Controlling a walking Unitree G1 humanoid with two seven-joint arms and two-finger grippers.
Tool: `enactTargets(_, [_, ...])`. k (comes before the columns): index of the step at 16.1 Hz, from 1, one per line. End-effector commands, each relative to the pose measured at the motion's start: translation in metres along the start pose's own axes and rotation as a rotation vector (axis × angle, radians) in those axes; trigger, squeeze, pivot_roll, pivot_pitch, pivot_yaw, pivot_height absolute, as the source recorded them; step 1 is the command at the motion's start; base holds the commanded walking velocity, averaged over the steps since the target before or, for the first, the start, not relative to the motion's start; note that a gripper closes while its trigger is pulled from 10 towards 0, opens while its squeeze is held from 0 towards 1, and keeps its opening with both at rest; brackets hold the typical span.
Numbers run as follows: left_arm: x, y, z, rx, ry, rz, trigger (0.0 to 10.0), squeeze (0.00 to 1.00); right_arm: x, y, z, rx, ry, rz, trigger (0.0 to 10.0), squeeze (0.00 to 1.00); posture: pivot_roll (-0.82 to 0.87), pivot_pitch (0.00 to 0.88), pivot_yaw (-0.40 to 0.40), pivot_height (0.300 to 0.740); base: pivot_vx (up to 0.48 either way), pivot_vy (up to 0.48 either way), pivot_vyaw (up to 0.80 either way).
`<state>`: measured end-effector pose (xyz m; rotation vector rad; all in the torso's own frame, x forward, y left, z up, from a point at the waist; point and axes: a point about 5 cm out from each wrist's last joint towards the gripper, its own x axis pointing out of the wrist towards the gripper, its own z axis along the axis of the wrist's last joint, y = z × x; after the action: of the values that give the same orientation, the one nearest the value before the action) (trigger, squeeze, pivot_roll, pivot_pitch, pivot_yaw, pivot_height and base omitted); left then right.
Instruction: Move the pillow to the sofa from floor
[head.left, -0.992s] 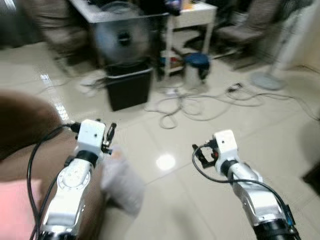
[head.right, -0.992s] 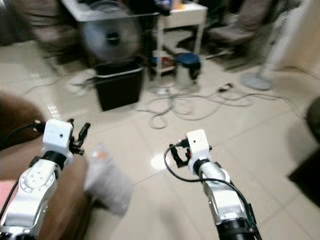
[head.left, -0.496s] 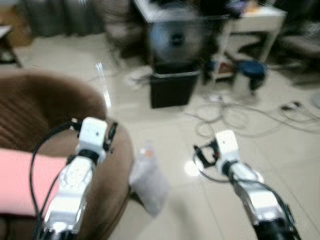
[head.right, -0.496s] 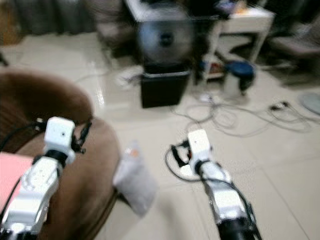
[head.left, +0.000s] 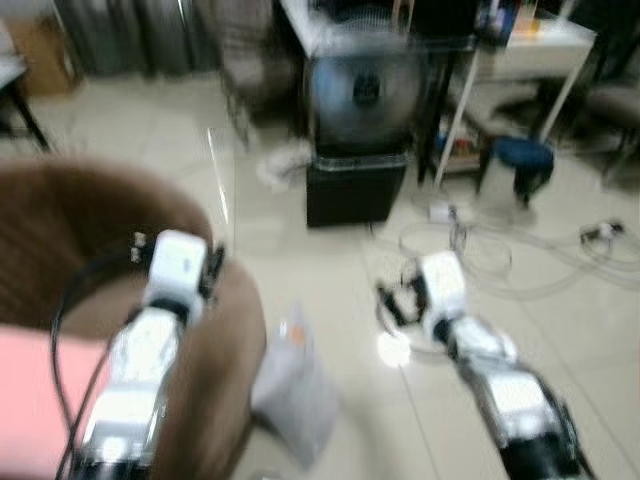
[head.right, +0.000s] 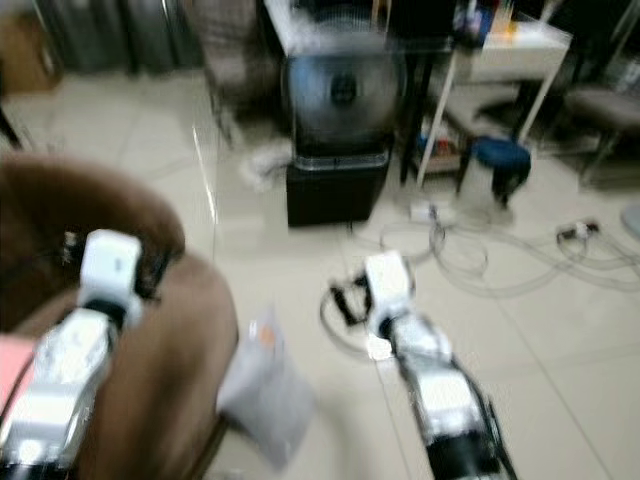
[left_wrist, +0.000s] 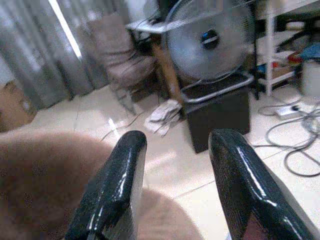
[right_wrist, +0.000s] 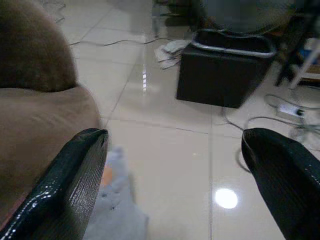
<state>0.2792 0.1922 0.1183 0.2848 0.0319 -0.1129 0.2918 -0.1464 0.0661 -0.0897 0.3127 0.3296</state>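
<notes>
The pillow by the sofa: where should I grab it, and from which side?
Probably the pillow's upper edge, which stands up leaning against the brown sofa. Approach from the open floor side with the open right gripper; the sofa blocks the other side. Blur hides finer detail.

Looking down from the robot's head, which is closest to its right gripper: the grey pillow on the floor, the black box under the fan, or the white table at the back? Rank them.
From the right gripper:
1. Pillow, on the floor to its left, against the brown sofa.
2. Black box, ahead and slightly left, under the fan.
3. White table, farthest, at the back right.
</notes>
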Motion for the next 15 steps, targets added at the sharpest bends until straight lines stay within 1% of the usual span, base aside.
enactTargets(1, [0.0022, -0.0075, 0.0043, 0.003, -0.016, -0.031, 10.0, 0.0, -0.005, -0.0089, -0.005, 0.008, 0.012, -0.025, 10.0, 0.0, 0.14, 0.0, 0.015, 0.74, 0.368, 0.0, 0.0])
enactTargets(6, [0.0023, -0.0058, 0.0034, 0.014, -0.009, -0.026, 10.0, 0.0, -0.0046, -0.0083, -0.005, 0.009, 0.012, -0.018, 10.0, 0.0, 0.14, 0.0, 0.014, 0.74, 0.358, 0.0, 0.0])
enactTargets(10, [0.0026, -0.0037, 0.0006, 0.022, 0.012, -0.006, 10.0, 0.0, -0.0052, -0.0085, -0.006, 0.009, 0.017, -0.014, 10.0, 0.0, 0.14, 0.0, 0.014, 0.74, 0.0, 0.0, 0.0])
enactTargets(15, [0.0044, -0.0057, 0.0033, 0.005, -0.01, -0.019, 10.0, 0.0, -0.0062, -0.01, -0.0067, -0.002, 0.018, -0.026, 10.0, 0.0, 0.13, 0.0, 0.019, 0.74, 0.0, 0.0, 0.0])
